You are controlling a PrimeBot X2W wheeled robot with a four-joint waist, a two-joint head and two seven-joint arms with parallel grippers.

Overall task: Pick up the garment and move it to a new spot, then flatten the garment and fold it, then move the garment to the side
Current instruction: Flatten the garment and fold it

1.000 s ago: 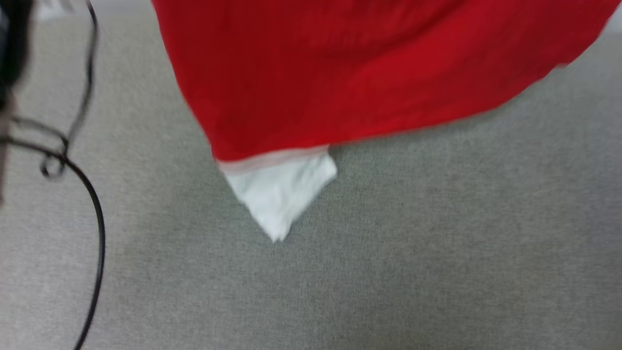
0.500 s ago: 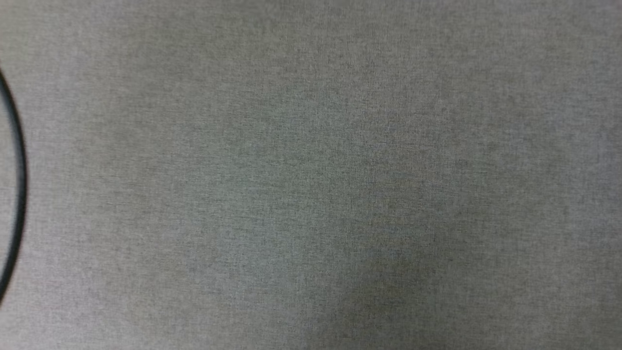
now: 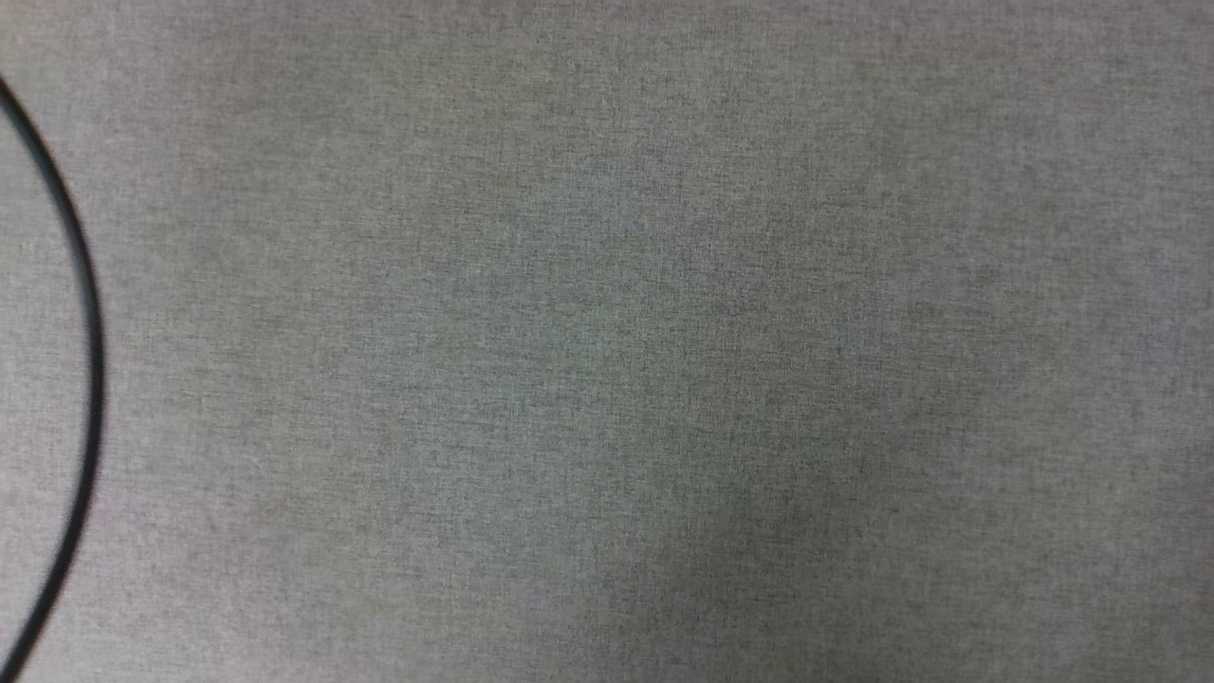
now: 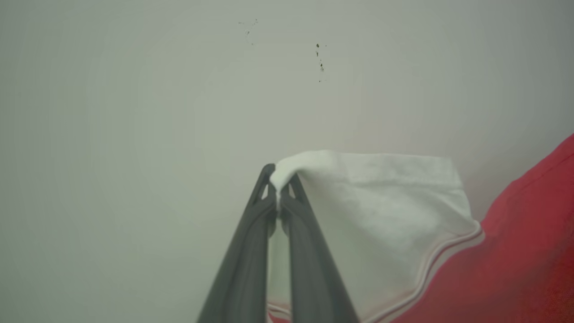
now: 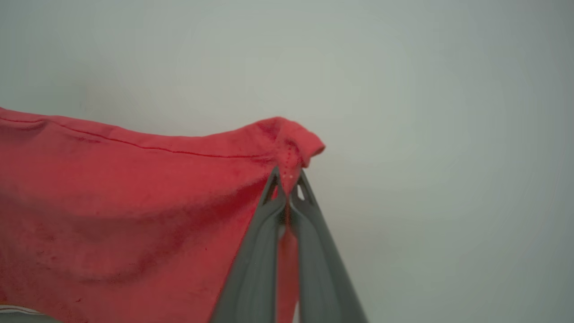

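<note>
The garment (image 4: pixel 385 211) is a red shirt with a white sleeve edged in red-white trim. In the left wrist view my left gripper (image 4: pixel 279 188) is shut on the tip of that white sleeve, which drapes off to the right toward the red body (image 4: pixel 529 242). In the right wrist view my right gripper (image 5: pixel 287 186) is shut on a bunched red corner of the garment (image 5: pixel 134 206), and the hemmed cloth stretches away to the left. Both wrist views face a plain pale surface behind the cloth.
The head view looks down on grey woven fabric (image 3: pixel 607 360). A black cable (image 3: pixel 81 313) curves along its left edge. A few small dark specks (image 4: pixel 319 58) mark the pale surface in the left wrist view.
My arms have carried the garment out of the head camera's view: a second ago the red cloth and white sleeve hung across the top of its view, now only grey fabric and the cable are there.
</note>
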